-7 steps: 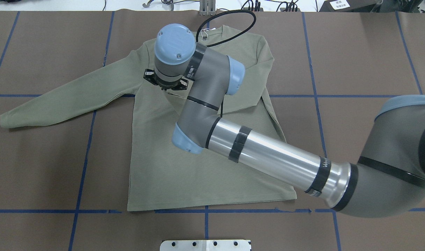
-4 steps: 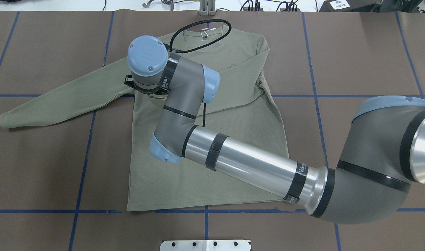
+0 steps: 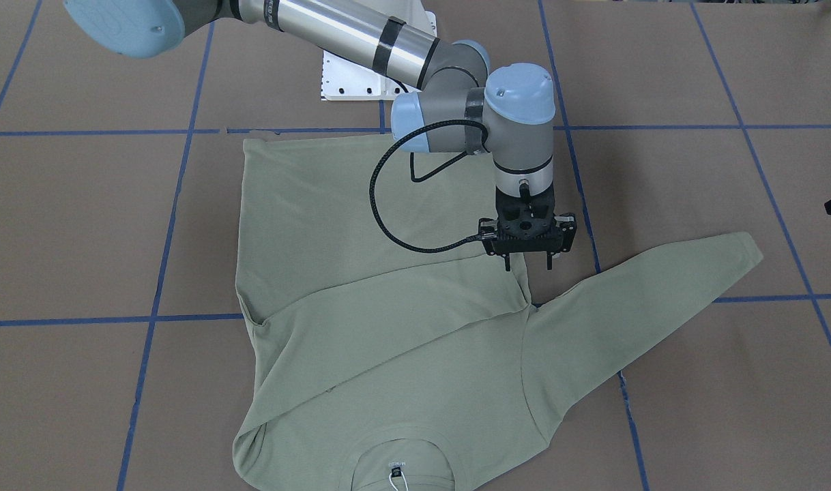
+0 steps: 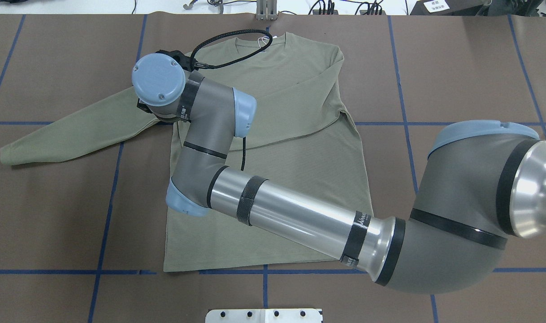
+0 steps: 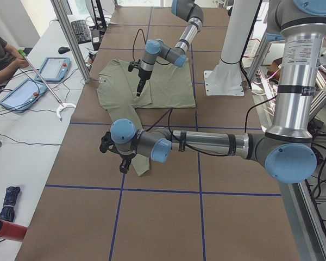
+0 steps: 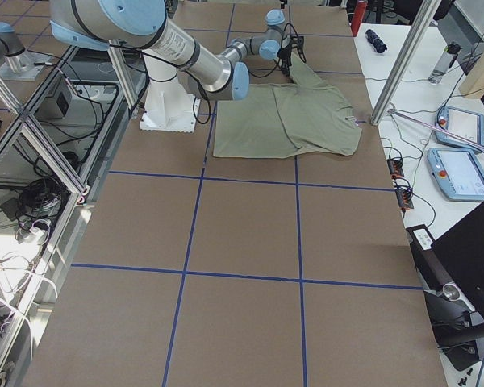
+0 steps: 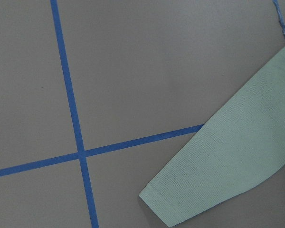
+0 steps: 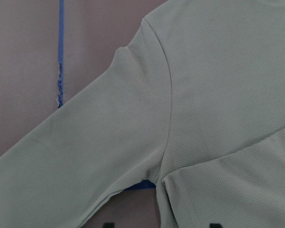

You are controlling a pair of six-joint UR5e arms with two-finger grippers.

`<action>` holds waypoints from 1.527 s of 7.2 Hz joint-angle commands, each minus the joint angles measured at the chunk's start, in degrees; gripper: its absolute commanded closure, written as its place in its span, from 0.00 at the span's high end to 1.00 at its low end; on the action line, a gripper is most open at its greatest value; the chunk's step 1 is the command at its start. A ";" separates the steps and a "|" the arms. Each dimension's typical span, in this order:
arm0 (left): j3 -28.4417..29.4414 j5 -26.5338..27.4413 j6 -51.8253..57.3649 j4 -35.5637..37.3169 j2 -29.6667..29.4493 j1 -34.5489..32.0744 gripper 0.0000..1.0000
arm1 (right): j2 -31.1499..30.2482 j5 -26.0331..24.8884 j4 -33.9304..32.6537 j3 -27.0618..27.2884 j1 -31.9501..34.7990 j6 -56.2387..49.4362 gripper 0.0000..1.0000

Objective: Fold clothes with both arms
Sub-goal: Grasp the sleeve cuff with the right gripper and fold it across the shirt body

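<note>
The blue-taped brown tabletop (image 4: 457, 67) is carrying the shirt (image 4: 309, 152), flat, one sleeve (image 4: 300, 107) crossing its chest. The left gripper (image 5: 123, 166) is hanging over the outstretched sleeve's (image 4: 75, 130) cuff (image 7: 161, 209); wide or narrow, I cannot tell. Farther off, the right gripper (image 3: 528, 266) is hovering at that sleeve's armpit (image 8: 161, 164), fingers (image 3: 507, 262) wide, empty. Next, likely: both pinching this sleeve, folding it inward.

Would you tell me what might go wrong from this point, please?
The open right hand hovers by the armpit, where the folded sleeve ends; a pinch there might catch that sleeve and undo the fold. Its cable loops low over the shirt and could drag the fabric.
</note>
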 commanded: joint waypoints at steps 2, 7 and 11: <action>6.17 0.75 -12.40 -9.25 -2.47 5.09 1.00 | -2.82 1.54 -5.93 10.61 2.22 0.13 1.00; 20.19 2.60 -22.54 -18.61 -6.98 10.11 0.86 | -19.72 2.43 -7.04 29.04 3.82 0.66 1.00; 20.55 2.16 -22.72 -18.52 -5.66 12.12 0.81 | -27.40 11.15 -7.83 38.39 9.84 -0.04 1.00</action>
